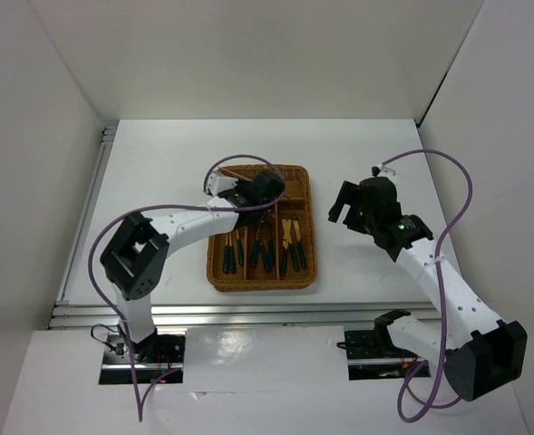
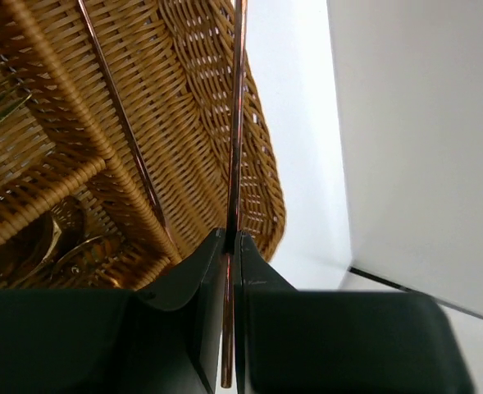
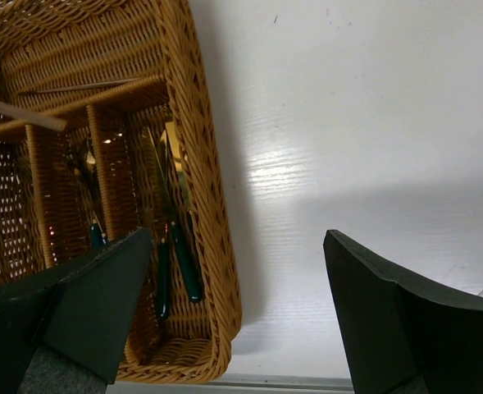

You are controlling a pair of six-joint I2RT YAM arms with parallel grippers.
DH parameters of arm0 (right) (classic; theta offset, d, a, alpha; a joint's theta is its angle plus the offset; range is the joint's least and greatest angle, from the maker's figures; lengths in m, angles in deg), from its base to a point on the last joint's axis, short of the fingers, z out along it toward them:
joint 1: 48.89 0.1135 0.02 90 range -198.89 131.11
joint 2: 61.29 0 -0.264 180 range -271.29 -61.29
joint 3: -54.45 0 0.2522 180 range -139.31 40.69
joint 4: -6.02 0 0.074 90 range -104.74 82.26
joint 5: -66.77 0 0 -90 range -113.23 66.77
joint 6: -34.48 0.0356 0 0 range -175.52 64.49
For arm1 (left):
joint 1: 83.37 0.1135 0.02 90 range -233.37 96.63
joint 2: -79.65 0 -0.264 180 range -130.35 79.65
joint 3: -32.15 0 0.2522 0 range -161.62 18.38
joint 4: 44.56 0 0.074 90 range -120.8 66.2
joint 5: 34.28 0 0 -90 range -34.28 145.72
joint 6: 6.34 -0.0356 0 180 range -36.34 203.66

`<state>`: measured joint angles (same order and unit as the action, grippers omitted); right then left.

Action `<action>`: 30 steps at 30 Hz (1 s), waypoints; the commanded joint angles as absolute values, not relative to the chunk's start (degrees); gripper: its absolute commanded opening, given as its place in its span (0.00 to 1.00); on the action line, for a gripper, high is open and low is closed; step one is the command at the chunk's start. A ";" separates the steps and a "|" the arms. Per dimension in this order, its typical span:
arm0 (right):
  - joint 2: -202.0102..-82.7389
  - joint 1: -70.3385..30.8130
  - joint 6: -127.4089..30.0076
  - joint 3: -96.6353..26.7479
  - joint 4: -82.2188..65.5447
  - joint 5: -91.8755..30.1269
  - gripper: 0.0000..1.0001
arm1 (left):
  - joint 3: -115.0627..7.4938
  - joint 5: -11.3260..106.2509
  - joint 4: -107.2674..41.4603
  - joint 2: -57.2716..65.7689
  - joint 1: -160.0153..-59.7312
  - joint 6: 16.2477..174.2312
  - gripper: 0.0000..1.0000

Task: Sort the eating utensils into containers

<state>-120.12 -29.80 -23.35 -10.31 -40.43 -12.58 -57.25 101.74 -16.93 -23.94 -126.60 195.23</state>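
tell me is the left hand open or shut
Shut. In the left wrist view the left hand has its fingers pressed together on a thin copper chopstick, above the wicker tray.

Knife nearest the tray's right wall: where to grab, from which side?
Grip the knife by its green handle, from straight above, closing across its width. It lies flat between the tray wall and another utensil, both close, so side approaches look blocked.

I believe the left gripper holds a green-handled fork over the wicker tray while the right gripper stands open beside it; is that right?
Not quite: the left wrist view shows the left gripper shut on a thin copper chopstick, not a fork. The rest holds.
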 commanded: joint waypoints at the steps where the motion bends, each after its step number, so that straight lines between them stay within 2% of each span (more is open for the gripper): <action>1: -119.82 -30.17 -23.35 -10.20 -40.61 -13.39 0.94 | -63.34 107.40 -5.51 -28.53 -127.76 224.61 0.20; 6: -120.36 -30.17 -23.87 -10.20 -40.09 -14.53 0.94 | -66.16 109.50 1.88 -33.45 -130.04 237.35 0.20; 11: -121.50 -30.17 -23.87 -10.20 -40.09 -15.06 0.94 | -74.07 112.58 10.41 -38.55 -131.44 245.19 0.21; 21: -122.11 -30.17 -23.87 -10.20 -40.09 -15.06 0.94 | -77.06 113.73 12.00 -42.25 -131.45 252.75 0.26; 25: -122.64 -30.17 -23.87 -10.20 -40.09 -15.59 0.94 | -76.28 115.13 11.40 -42.86 -131.45 254.34 0.45; 30: -123.17 -30.17 -23.87 -10.20 -40.69 -15.59 0.94 | -71.71 115.14 -0.63 -40.67 -130.75 248.56 0.48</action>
<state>-122.81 -29.80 -23.44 -10.31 -40.39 -15.53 -73.67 112.17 4.88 -42.21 -131.40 196.52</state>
